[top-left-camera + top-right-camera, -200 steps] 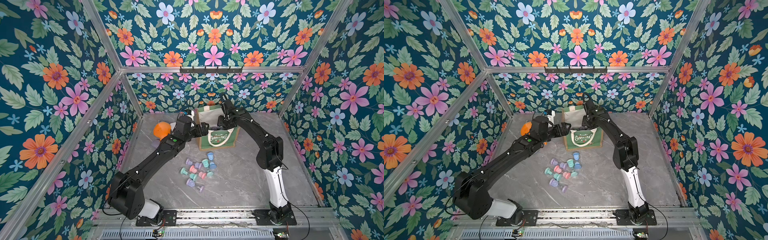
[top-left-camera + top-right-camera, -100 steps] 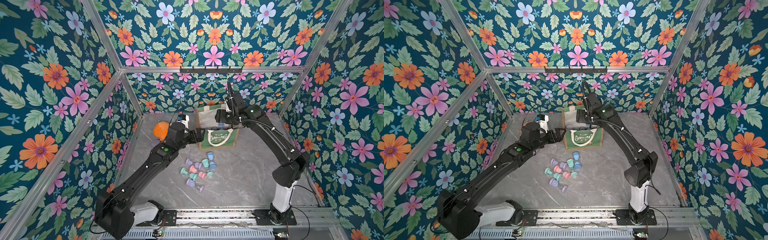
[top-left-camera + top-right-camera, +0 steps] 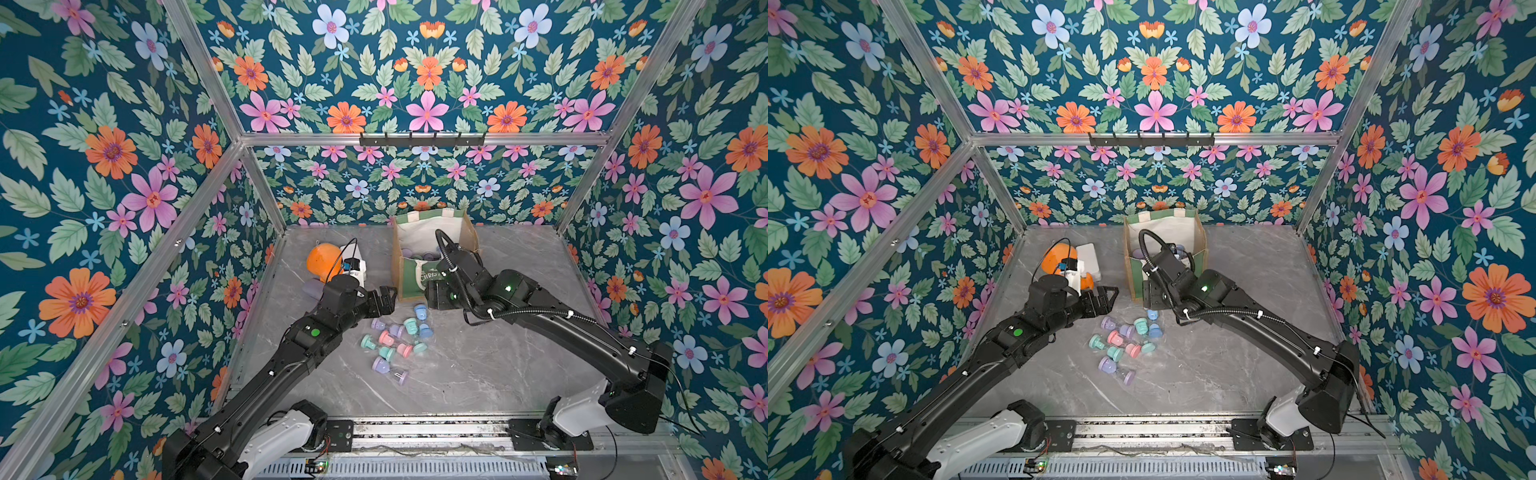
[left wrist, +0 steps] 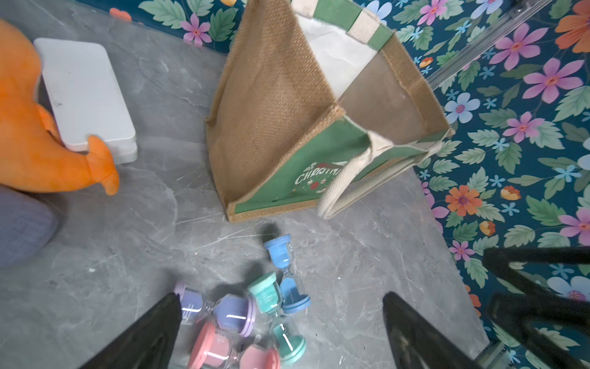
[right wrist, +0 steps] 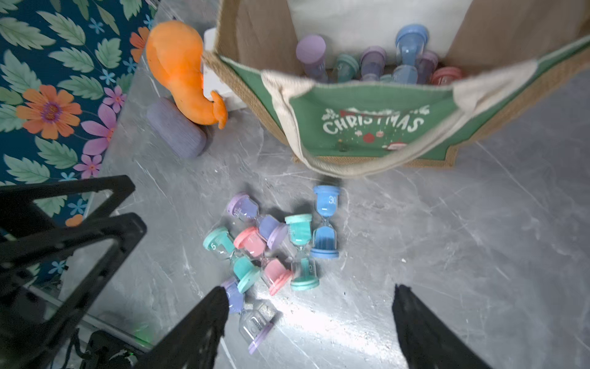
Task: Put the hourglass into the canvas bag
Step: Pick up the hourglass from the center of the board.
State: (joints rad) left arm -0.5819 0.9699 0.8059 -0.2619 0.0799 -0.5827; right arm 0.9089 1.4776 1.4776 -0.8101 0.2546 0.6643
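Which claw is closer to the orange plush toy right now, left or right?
Left. The left claw hangs a little nearer the robot than the orange plush toy, toward the canvas bag. The right claw is farther away, in front of the bag's printed side.

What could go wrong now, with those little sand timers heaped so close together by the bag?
The loose hourglasses lie touching and crossed, so the open right gripper might pinch two or knock neighbours away. The canvas bag has a handle drooping over its front, which could snag a gripper. The left gripper hangs close by, so the arms could bump.
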